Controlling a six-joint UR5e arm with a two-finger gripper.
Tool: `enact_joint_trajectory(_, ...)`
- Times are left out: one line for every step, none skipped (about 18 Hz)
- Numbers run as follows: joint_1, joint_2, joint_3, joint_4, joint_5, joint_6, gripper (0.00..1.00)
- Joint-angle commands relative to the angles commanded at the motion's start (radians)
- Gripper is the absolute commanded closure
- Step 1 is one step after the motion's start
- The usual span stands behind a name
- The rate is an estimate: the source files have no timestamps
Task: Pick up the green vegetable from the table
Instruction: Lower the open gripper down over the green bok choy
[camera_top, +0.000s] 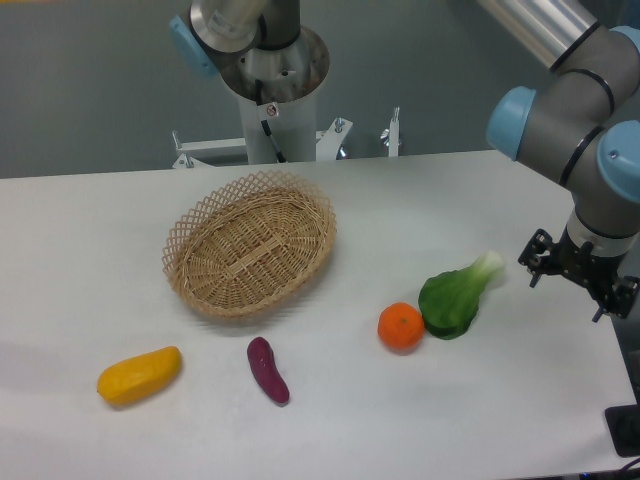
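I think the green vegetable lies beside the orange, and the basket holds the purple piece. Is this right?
Not quite. In the fixed camera view, the wicker basket is empty; the purple eggplant-like piece lies on the table in front of it. The green vegetable does lie beside the orange.
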Motion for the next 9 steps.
enact_joint_trajectory(0.002,0.0,0.0,0.0,0.0,0.0,0.0)
enact_joint_trajectory(0.0,0.0,0.0,0.0,0.0,0.0,0.0)
enact_joint_trajectory(0.0,0.0,0.0,0.0,0.0,0.0,0.0)
enact_joint_trajectory(0.0,0.0,-0.002,0.002,0.002,0.0,0.0)
enact_joint_trajectory(0.0,0.0,0.0,0.0,0.0,-0.003,0.0)
enact_joint_trajectory(0.0,0.0,-0.002,-0.002,-0.005,-0.011,0.0)
enact_joint_trajectory(0.0,0.005,-0.011,-0.002,-0.006,-0.014,0.0)
enact_joint_trajectory(-0.002,0.015,-0.027,-0.003,-0.008,-0.017,0.0)
enact_joint_trajectory(-0.005,0.026,-0.052,-0.002,-0.009,-0.023,0.0)
